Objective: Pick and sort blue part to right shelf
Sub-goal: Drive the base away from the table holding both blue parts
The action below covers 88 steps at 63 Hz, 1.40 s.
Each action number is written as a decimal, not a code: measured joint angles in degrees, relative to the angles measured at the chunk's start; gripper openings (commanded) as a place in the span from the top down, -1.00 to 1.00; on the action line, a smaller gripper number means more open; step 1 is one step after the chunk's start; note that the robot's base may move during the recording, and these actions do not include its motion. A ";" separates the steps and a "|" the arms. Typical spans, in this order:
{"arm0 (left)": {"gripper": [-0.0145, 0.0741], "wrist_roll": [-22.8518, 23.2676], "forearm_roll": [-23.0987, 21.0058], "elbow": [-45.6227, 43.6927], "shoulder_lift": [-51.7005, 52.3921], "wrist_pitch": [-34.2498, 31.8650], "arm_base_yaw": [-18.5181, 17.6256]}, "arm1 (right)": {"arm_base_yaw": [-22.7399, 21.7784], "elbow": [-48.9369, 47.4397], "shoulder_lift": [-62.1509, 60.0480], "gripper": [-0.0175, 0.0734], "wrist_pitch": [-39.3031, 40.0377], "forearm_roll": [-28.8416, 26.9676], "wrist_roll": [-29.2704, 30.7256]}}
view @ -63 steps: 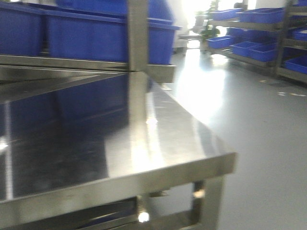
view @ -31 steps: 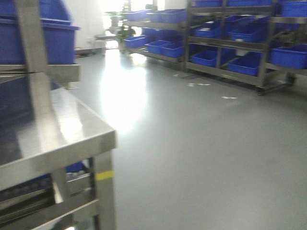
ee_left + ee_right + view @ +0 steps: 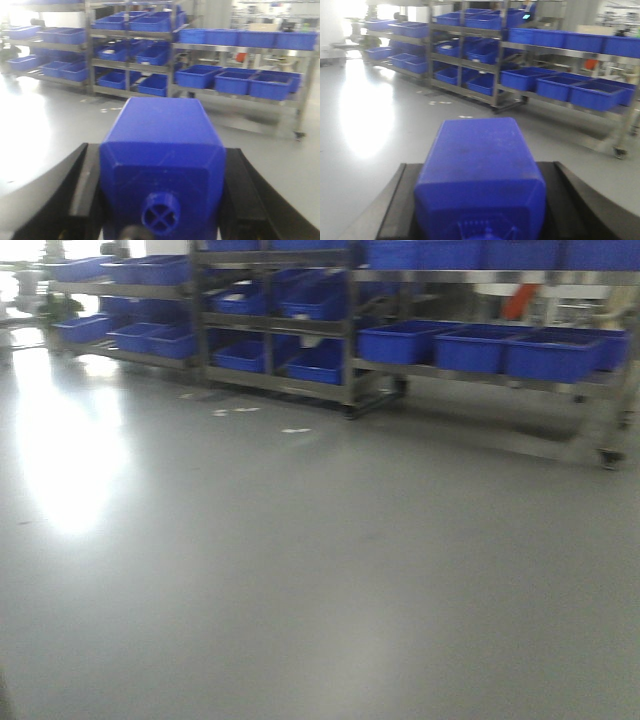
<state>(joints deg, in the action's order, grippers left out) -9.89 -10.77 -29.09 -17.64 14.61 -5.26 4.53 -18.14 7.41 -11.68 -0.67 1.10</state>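
The blue part (image 3: 477,145) is a long, narrow blue block with a chunky cap at its near end. It fills the right wrist view, and my right gripper (image 3: 480,167) is shut on its sides. In the left wrist view my left gripper (image 3: 161,152) is shut on a squatter blue block (image 3: 162,135) with a small round cross-marked knob. Neither gripper shows in the front view. Steel shelves (image 3: 470,280) holding blue bins (image 3: 480,348) stand across the floor ahead and to the right. I cannot tell which one is the right shelf.
Grey glossy floor (image 3: 300,560) stretches between me and the racks, with a bright glare patch at the left. More racks with blue bins (image 3: 150,335) run along the far left. A few white scraps (image 3: 235,412) lie on the floor near the racks.
The front view has swung right. The steel table and its blue bins have left the frame, and open floor and the bin racks now fill it.
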 measured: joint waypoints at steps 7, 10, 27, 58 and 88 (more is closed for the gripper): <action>-0.25 0.00 0.00 0.00 0.00 0.00 0.00 | 0.00 0.00 0.00 -0.34 0.00 0.00 0.00; -0.25 0.00 0.00 0.00 0.00 0.00 0.00 | 0.00 0.00 0.00 -0.34 0.00 0.00 0.00; -0.25 0.00 0.00 0.00 0.00 0.00 0.00 | 0.00 0.00 0.00 -0.34 0.00 0.00 0.00; -0.25 0.00 0.00 0.00 0.00 0.00 0.00 | 0.00 0.00 0.00 -0.34 0.00 0.00 0.00; -0.25 0.00 0.00 0.00 0.00 0.02 0.00 | 0.00 0.00 0.00 -0.34 0.00 0.00 0.00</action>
<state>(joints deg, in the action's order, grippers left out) -9.89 -10.77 -29.09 -17.64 14.64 -5.26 4.53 -18.14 7.41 -11.68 -0.67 1.10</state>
